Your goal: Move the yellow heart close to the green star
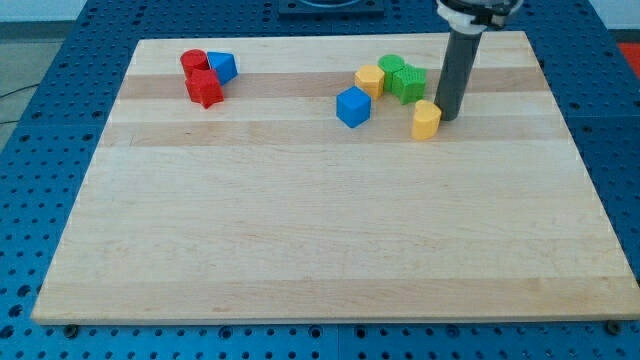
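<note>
Nearest us, the wooden board (pixel 330 260) lies bare across its whole lower half, giving wide room toward the view's bottom. Every block sits near the view's top edge. Our yellow heart (pixel 427 119) lies just below the green star (pixel 408 83), close but apart. We carry no jaws, only a rod; my tip (pixel 447 119) stands just right of the heart, touching or nearly so. Beside the star sit a green block (pixel 391 68), a yellow block (pixel 370 80) and a blue cube (pixel 353 107). Far left cluster two red blocks (pixel 200 78) and a blue block (pixel 222 67).
</note>
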### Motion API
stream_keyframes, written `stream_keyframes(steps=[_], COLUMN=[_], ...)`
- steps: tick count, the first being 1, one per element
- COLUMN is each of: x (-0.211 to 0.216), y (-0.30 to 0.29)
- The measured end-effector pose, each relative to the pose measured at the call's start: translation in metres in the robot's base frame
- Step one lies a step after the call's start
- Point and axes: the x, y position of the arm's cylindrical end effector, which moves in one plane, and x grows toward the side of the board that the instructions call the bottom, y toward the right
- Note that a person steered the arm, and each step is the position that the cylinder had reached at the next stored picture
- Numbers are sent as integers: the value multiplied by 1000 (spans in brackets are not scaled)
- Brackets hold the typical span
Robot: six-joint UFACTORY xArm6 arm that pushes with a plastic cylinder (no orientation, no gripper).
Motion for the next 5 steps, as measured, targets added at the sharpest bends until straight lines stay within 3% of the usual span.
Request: stream_keyframes(steps=[1, 2, 3, 4, 5], x=[21, 72, 79, 76, 15], y=[-2, 19, -36, -84, -25])
